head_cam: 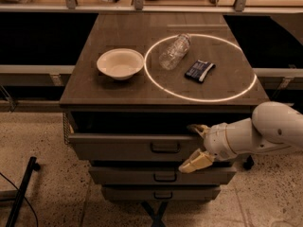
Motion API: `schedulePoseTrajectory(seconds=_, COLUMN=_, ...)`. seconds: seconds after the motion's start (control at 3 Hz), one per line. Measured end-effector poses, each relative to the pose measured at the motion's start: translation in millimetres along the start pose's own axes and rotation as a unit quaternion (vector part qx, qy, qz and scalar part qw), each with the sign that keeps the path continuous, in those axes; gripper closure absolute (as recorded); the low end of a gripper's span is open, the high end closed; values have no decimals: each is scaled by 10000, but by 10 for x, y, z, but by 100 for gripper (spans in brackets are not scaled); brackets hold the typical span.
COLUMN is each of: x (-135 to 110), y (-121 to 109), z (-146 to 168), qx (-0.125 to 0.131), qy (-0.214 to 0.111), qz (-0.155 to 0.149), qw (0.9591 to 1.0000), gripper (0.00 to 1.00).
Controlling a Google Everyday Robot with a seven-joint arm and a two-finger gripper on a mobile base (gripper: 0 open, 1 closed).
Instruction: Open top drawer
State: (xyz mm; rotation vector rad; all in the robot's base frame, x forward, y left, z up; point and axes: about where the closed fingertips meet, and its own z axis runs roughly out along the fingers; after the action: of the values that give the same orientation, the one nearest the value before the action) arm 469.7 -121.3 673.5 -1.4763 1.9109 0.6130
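Note:
The top drawer [123, 147] is the widest grey-beige front under the tabletop, with a small dark bail handle [165, 148] at its centre. It stands pulled out a little, with a dark gap above its front. My gripper [195, 144] reaches in from the right on a white arm and sits at the drawer front, just right of the handle. Its fingers are open: one tan finger [199, 128] lies at the drawer's top edge, the other [194, 161] points down-left over the lower edge.
Two narrower drawers [161, 175] sit below. On the tabletop [90, 86] are a white bowl [120, 64], a lying clear plastic bottle [174, 50] and a dark snack packet [199, 70] inside a lit ring. A black pole [19, 193] leans at lower left.

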Motion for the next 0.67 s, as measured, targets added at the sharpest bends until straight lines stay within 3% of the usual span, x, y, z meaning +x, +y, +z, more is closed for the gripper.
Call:
schedulePoseTrajectory(seconds=0.33, x=-24, y=-1, z=-23, qx=0, qy=0, qz=0, qw=10000, gripper=21)
schedulePoseTrajectory(seconds=0.67, x=-39, y=-1, z=-39, qx=1, qy=-1, qz=-1, qw=10000, gripper=0)
